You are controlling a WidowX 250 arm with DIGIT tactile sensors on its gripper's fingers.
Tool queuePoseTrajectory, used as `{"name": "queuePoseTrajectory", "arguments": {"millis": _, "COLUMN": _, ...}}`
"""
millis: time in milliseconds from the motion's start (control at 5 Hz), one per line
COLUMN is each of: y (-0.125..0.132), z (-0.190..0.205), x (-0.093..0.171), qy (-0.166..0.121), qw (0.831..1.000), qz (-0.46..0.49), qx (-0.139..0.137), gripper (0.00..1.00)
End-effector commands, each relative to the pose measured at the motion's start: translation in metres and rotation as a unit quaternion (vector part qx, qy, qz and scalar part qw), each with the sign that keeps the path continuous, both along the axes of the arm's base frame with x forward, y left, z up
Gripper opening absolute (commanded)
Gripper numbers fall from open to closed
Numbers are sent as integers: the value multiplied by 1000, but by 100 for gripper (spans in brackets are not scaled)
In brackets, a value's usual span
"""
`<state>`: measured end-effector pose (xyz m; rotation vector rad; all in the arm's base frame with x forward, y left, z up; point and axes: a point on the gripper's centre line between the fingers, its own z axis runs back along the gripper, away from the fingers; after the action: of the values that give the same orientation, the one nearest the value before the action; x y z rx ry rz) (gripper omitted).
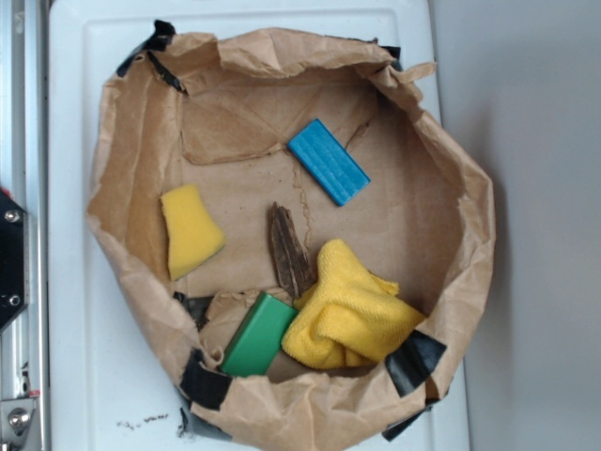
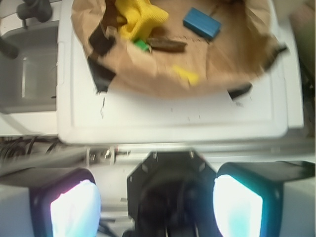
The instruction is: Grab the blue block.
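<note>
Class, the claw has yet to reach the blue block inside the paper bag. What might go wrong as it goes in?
1. The crumpled bag wall stands up around the blue block; the open claw, now outside it, might snag the rim.
2. The block lies flat and skewed, so unaligned fingers could slip off.
3. The green block is similar in shape; colour must decide.

From my feed I see a white tray-like tabletop [image 1: 70, 282] with a raised rim under even, soft light, a plain grey surface [image 1: 535, 235] beside it, a metal rail [image 1: 19, 113] along the opposite edge, and a grey sink-like basin [image 2: 29, 79] nearby.
</note>
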<state>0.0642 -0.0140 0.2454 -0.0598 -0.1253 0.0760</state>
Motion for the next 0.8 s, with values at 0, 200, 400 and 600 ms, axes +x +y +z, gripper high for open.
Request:
{"name": "queuePoseTrajectory", "arguments": {"millis": 0, "y": -2, "z": 2, "x": 3, "qy": 2, "qw": 1000, "qz": -14, "qx": 0, "gripper": 100}}
{"name": "queuePoseTrajectory", "arguments": {"millis": 200, "y": -2, "z": 2, "x": 3, "qy": 2, "qw": 1000, "qz": -14, "qx": 0, "gripper": 100}}
{"name": "queuePoseTrajectory", "arguments": {"millis": 400, "y": -2, "z": 2, "x": 3, "qy": 2, "qw": 1000, "qz": -14, "qx": 0, "gripper": 100}}
{"name": "queuePoseTrajectory", "arguments": {"millis": 600, "y": 10, "z": -3, "x": 43, "qy": -32, "qw": 998, "qz": 3, "qx": -57, "gripper": 100}}
